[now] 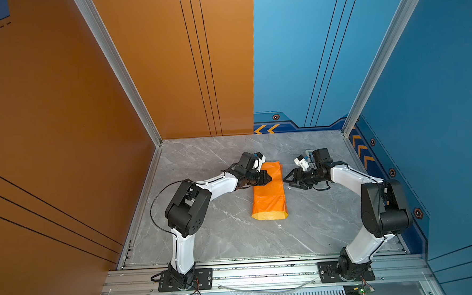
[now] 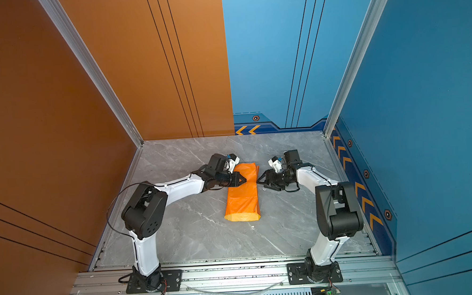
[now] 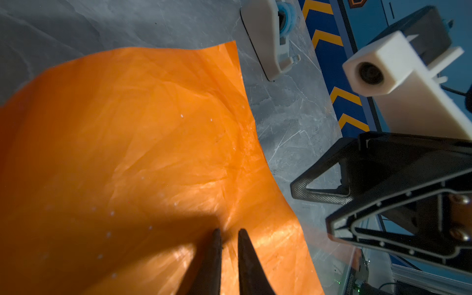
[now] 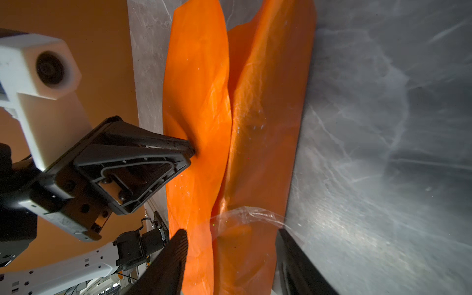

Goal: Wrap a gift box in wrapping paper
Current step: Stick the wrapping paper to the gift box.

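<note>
The wrapping paper (image 1: pixel 268 196) (image 2: pixel 241 200) lies mid-table folded into a long bundle, orange side out, with pale yellow showing at its near open end. The gift box is hidden. My left gripper (image 1: pixel 269 177) (image 3: pixel 228 231) has its jaws nearly together, and its tips press a dent into the top of the paper (image 4: pixel 199 89). My right gripper (image 1: pixel 286 182) (image 4: pixel 231 231) stands open at the bundle's right edge. A strip of clear tape (image 4: pixel 245 214) stretches from one of its fingers over the overlapping paper flaps.
A white tape dispenser (image 3: pixel 268 38) with a blue roll stands on the marble table (image 1: pixel 220 237) behind the right gripper, near the back right. Orange and blue walls close in the left, back and right sides.
</note>
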Available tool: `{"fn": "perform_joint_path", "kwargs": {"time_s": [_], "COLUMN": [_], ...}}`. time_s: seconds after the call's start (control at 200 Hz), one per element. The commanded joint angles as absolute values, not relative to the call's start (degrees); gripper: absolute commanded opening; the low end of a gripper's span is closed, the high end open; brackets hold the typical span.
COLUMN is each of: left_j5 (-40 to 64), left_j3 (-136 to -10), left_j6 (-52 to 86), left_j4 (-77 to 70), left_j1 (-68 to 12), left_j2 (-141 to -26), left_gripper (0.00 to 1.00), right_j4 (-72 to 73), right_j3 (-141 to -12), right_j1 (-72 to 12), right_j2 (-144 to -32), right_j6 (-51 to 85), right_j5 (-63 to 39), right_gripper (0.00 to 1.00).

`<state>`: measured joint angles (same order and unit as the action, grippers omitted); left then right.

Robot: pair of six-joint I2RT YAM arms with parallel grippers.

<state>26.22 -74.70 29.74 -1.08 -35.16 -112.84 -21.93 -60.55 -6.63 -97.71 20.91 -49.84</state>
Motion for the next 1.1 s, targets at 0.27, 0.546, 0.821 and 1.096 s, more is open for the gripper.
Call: {"fn": "perform_joint_path", "kwargs": {"time_s": [0.27,0.546,0.821,1.096], "left_j5": [24.77,26.86,29.32,30.41], "left_j3": [-72.61,-72.39,-72.21,-72.34], "left_j6": [28.45,27.79,27.27,26.89], "left_j4": [3.91,2.17,0.79,0.06], "left_j1": [-36.34,-37.08,-37.75,-38.33], "left_j2": [-113.88,-113.12,-113.58,-113.68], "left_gripper": [0.16,0.16,0.16,0.16], "right_j4": [-15.70,-12.13,-11.62,-11.21], "right_j3": [-56.14,-53.62,-52.13,-51.42], "right_j1": [-6.59,-5.47,-5.19,-5.19], "right_j2": [-95.40,-94.07,-93.21,-92.57], "right_j6": [24.69,26.89,27.33,27.60], "right_j5": [-53.35,-54.19,-53.90,-53.05], "right_gripper": [0.60,0.60,0.60,0.59]}}
